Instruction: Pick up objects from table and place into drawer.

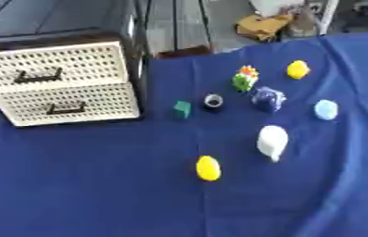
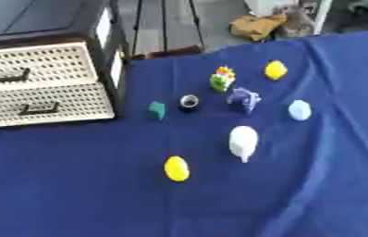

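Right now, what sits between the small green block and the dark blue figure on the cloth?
A small dark ring-shaped object with a pale centre lies between the green block and the dark blue figure. The left eye view shows it best.

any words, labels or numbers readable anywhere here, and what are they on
None can be read.
Drawer unit: perforated cream fronts with dark handles, no label visible.
Multicoloured toy: coloured patches only, too blurred to tell whether any is print.
Dark ring-shaped object: pale top, no legible marking.
Cardboard box beyond the table: no print legible.
Neither robot hand shows in either view.
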### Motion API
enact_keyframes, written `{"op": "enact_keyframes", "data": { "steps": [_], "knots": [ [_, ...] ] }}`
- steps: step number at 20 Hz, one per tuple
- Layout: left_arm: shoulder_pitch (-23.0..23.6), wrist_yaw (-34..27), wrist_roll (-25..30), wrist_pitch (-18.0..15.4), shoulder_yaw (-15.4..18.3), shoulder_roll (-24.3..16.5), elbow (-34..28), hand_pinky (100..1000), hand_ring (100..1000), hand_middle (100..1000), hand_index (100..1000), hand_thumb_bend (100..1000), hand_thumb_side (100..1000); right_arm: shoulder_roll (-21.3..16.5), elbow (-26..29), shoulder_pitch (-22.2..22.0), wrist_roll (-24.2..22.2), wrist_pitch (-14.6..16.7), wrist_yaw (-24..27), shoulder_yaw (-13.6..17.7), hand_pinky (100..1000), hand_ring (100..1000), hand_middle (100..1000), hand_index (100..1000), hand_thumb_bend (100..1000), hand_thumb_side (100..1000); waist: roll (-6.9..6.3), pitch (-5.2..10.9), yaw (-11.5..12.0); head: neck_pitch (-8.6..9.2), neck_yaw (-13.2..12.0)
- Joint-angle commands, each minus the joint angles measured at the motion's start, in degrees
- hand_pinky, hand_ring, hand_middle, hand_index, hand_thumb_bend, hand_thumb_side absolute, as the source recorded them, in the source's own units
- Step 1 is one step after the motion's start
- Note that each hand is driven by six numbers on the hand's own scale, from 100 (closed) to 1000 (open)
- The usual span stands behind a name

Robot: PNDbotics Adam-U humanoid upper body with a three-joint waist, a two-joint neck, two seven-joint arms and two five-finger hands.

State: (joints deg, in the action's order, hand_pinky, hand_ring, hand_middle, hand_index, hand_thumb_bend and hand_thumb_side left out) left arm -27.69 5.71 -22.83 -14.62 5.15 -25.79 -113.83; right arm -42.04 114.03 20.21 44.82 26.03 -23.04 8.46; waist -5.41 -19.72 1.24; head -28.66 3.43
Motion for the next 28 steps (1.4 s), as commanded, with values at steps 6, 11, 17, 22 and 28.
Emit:
{"op": "enact_keyframes", "data": {
  "steps": [6, 11, 17, 22, 28],
  "knots": [
    [-0.38, 0.65, 0.14, 0.54, 0.45, -2.05, -0.76, 558, 657, 751, 919, 254, 965, 0.51, 0.56, 0.55, 5.28, 4.82, -0.32, 0.35, 653, 738, 653, 825, 100, 956, 0.27, 1.16, 0.2, -1.22, -2.98],
    [-0.37, 3.34, 0.25, 2.05, 0.69, -4.27, -0.76, 545, 648, 742, 918, 190, 940, 1.32, 0.56, 0.0, 5.18, 4.39, -0.62, 0.36, 656, 737, 649, 823, 100, 962, 0.6, 1.03, 0.63, -0.46, -2.8],
    [0.75, 11.74, 4.63, 9.18, -0.13, -14.24, -0.76, 438, 559, 651, 922, 100, 869, 1.59, 0.56, -1.18, 5.46, 3.88, -1.15, 0.42, 655, 736, 649, 822, 100, 957, 0.76, 1.82, 0.76, -2.18, -1.56],
    [2.6, 17.27, 14.89, 14.19, -1.99, -20.88, -0.76, 254, 372, 514, 923, 100, 813, 1.69, 0.56, -1.34, 5.57, 4.21, -0.73, 0.35, 657, 737, 651, 821, 100, 947, 1.28, 2.59, 0.2, -2.38, -2.24],
    [3.57, 21.17, 28.71, 17.33, -5.23, -30.08, -0.76, 149, 288, 388, 980, 100, 755, 1.83, 0.56, -1.75, 4.67, 4.42, 0.34, -0.02, 659, 736, 646, 813, 100, 940, 1.38, 3.52, -0.19, -2.91, -2.84]
  ]
}}
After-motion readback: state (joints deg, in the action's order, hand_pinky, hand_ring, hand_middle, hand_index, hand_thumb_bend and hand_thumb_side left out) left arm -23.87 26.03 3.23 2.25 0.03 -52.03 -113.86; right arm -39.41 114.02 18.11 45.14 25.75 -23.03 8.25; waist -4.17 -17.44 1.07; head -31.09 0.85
